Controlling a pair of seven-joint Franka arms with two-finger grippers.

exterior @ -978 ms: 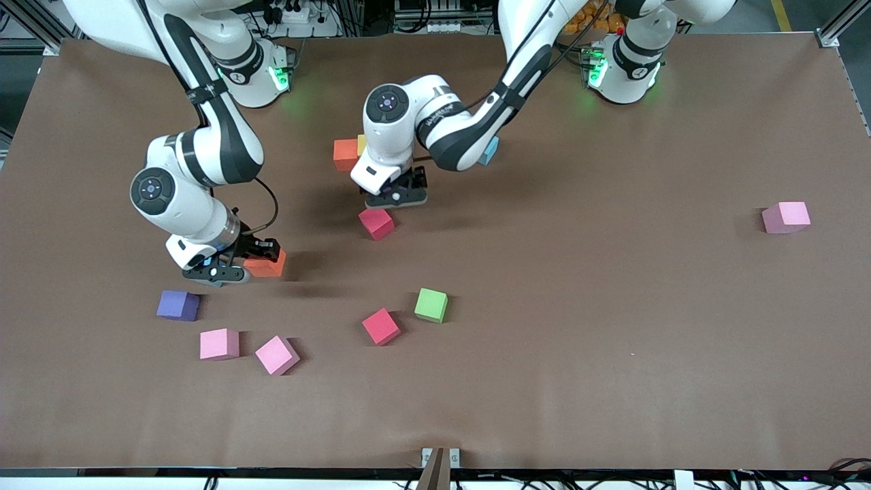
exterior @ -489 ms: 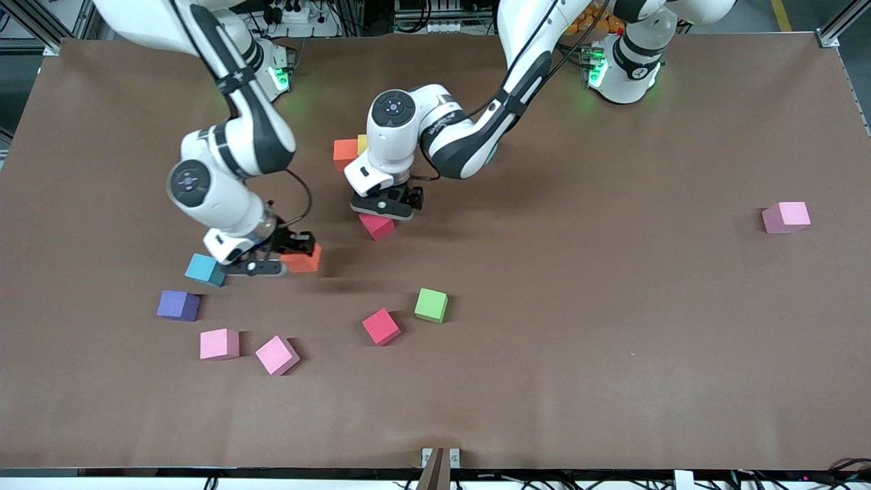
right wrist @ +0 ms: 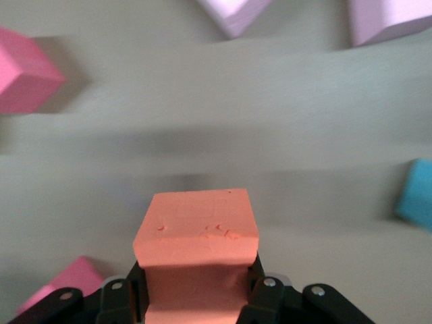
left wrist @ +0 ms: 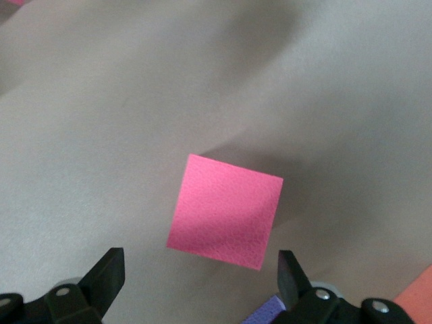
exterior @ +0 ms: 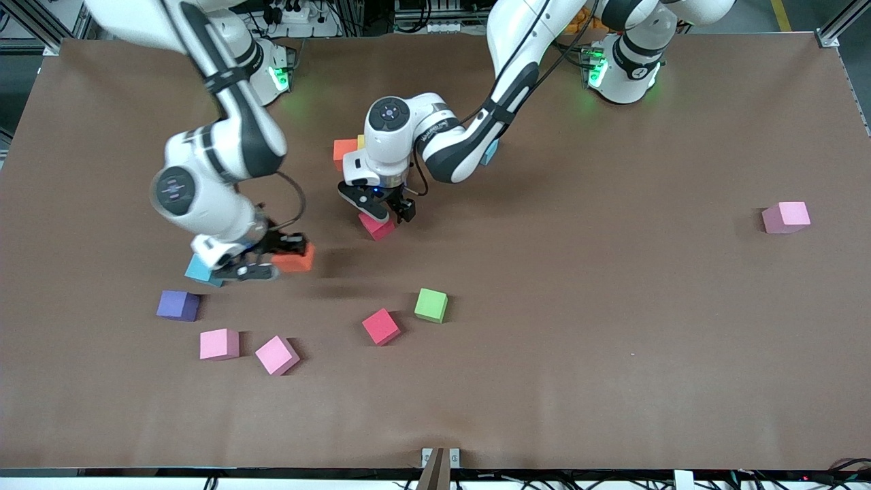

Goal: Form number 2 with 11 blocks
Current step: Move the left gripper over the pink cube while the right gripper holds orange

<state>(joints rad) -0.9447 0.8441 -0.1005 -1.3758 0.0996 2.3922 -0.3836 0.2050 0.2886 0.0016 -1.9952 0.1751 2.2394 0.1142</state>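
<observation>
The left gripper hangs with its fingers spread wide apart directly over a red block lying flat on the tabletop, the block centred between the fingers and untouched. The right gripper has its fingers clamped on an orange block, carried above the tabletop over the area just beside a light blue block. At 6 o'clock from the first red block lie a second red block and a green block.
</observation>
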